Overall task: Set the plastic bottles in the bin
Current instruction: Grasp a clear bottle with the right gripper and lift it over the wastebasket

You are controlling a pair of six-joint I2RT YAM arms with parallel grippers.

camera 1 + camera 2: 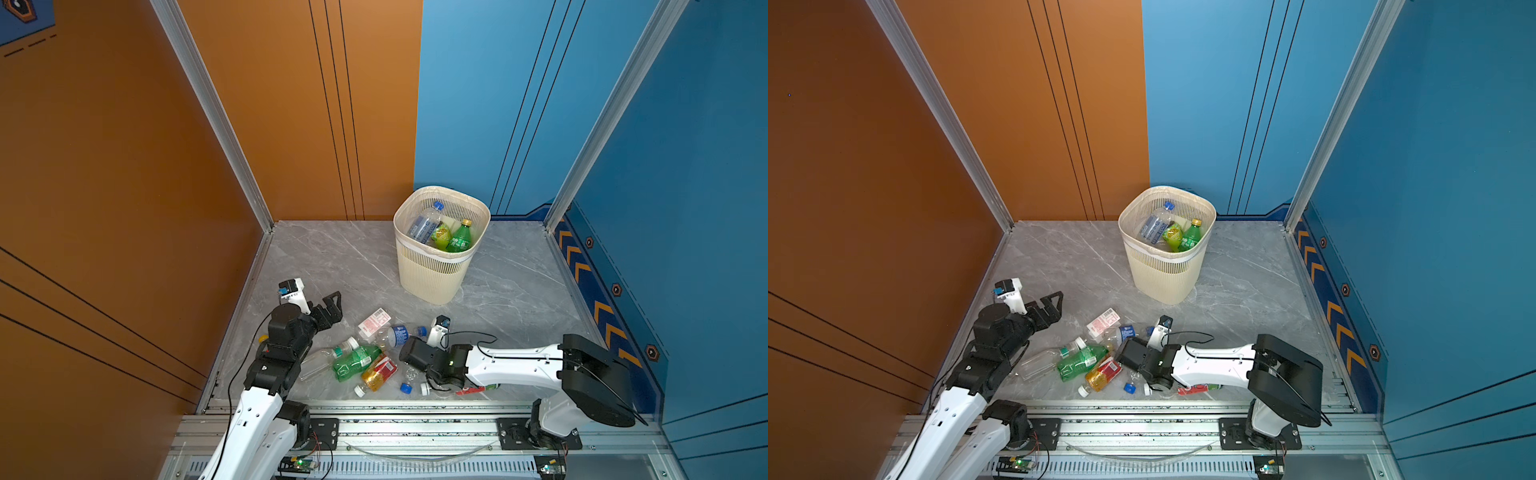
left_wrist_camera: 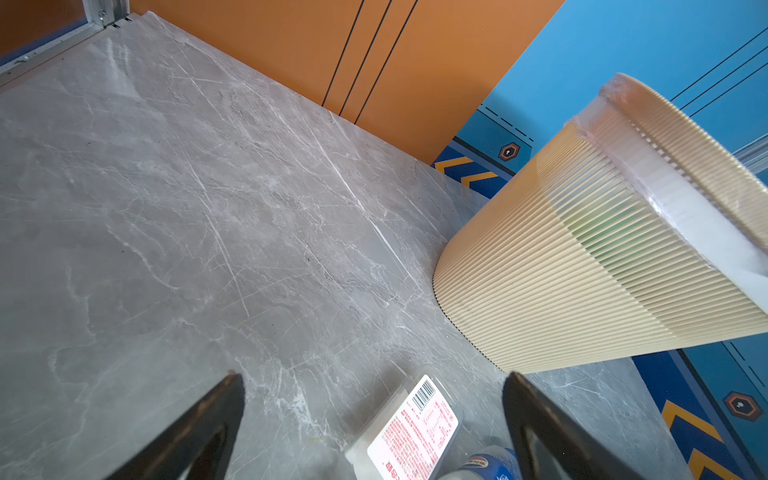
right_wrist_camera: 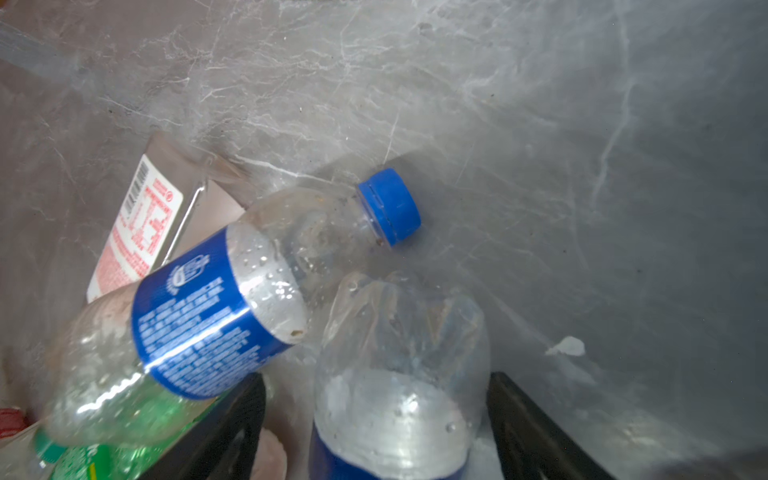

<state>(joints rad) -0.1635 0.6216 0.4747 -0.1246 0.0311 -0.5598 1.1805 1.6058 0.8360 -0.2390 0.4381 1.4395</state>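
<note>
The cream bin [image 1: 432,282] [image 1: 1163,278] stands at the back and holds a blue-labelled bottle [image 1: 424,224] and a green one [image 1: 459,239]. Several plastic bottles lie in a heap near the front: green [image 1: 355,362], red-labelled [image 1: 378,374], clear [image 1: 318,361], blue-labelled [image 1: 395,336]. My right gripper [image 3: 376,376] is low in the heap, open, its fingers either side of a clear blue-labelled bottle [image 3: 399,407] with a gap on one side. My left gripper [image 1: 334,307] [image 2: 374,376] hangs open and empty above the floor, left of the heap.
A flat clear container with a red-and-white label [image 1: 374,323] [image 2: 415,432] lies at the heap's far edge. A crushed red-labelled bottle [image 1: 473,390] lies under the right arm. An aluminium rail [image 1: 415,415] runs along the front, and walls close the other sides.
</note>
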